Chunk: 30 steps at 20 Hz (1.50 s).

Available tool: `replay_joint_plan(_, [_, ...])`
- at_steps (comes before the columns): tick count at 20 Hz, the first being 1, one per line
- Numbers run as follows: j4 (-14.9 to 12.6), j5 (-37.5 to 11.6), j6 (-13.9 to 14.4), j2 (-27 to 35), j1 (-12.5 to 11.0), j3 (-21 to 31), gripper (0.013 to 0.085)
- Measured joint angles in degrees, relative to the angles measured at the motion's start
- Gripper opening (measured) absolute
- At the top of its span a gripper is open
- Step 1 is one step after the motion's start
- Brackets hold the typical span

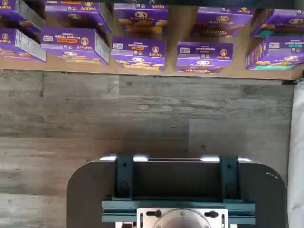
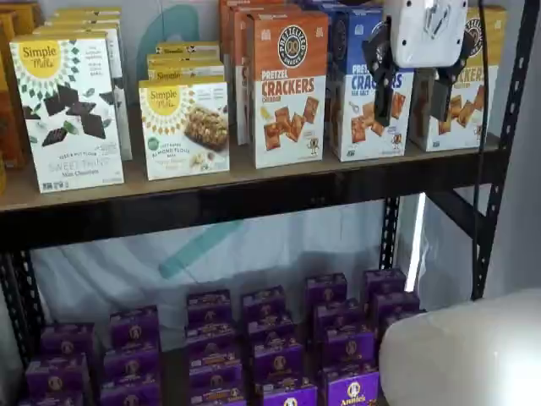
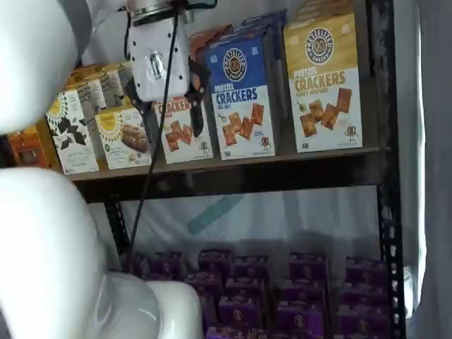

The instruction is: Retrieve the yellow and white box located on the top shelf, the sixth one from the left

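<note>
The yellow and white box [image 3: 325, 85] stands at the right end of the top shelf [image 3: 233, 164], upright, facing front. In a shelf view the box [image 2: 472, 118] is partly hidden behind one gripper finger. My gripper [image 2: 414, 101] hangs in front of the shelf [image 2: 254, 182], level with the boxes, its white body above two black fingers with a plain gap between them, holding nothing. In a shelf view the gripper [image 3: 168, 106] lies over the orange-topped carton. The wrist view shows neither the box nor the fingers.
A blue-topped crackers carton [image 2: 355, 110] and an orange-topped one [image 2: 287, 85] stand left of the yellow box. Simple Mills boxes [image 2: 72, 110] fill the shelf's left. Purple boxes [image 2: 270, 338] sit on the shelf below. A black upright [image 2: 507, 127] and a cable [image 2: 482, 127] are at the right.
</note>
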Motion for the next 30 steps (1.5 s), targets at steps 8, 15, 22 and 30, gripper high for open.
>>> replay_joint_plan(8, [-1.1,1.3,-0.2,0.8,0.3,-0.8,0.085])
replay_joint_plan(15, [-5.0,-3.3,-3.6,-0.3,-1.8,0.9,0.085])
replay_joint_plan(22, [-5.9,-9.8,-12.8,1.0,-11.3,1.2,0.085])
replay_joint_plan(30, [-4.9,-16.2,-21.4,4.4,-20.7,-0.2,0.085])
